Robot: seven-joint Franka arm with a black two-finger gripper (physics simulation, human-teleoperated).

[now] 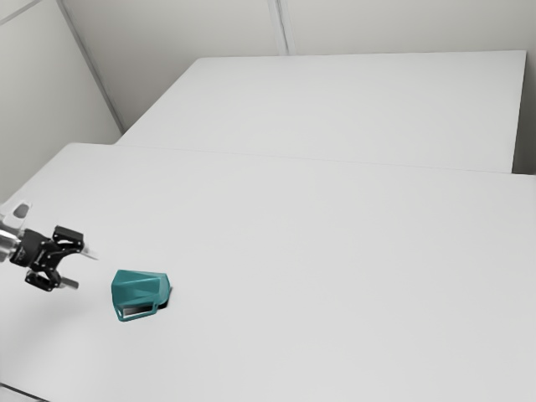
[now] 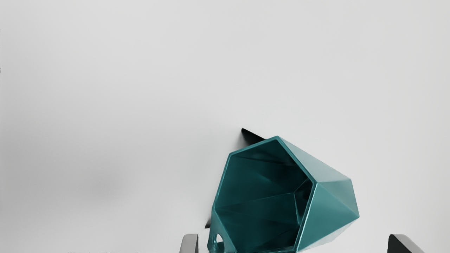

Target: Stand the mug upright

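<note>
1. One teal mug (image 1: 138,289), with one handle (image 2: 229,244).
2. One black tool (image 1: 85,270), with two fingers (image 2: 190,243).
3. One arm (image 1: 7,243), partly in sight.
4. Two flat white surfaces: one tabletop (image 1: 335,276) and one slab (image 1: 335,109) beyond it.
5. Two walls (image 1: 38,109): one at the exterior view's left, one behind.

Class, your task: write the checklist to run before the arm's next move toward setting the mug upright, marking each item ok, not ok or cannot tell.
1. Gripper open: ok, its fingers stand wide apart.
2. Mug upright: not ok, it lies on its side on the table.
3. Mouth located: ok, it faces the gripper.
4. Gripper at the mug: not ok, a gap remains between them.
5. Handle clear of the closing path: cannot tell, it sits near one finger's line.
</note>
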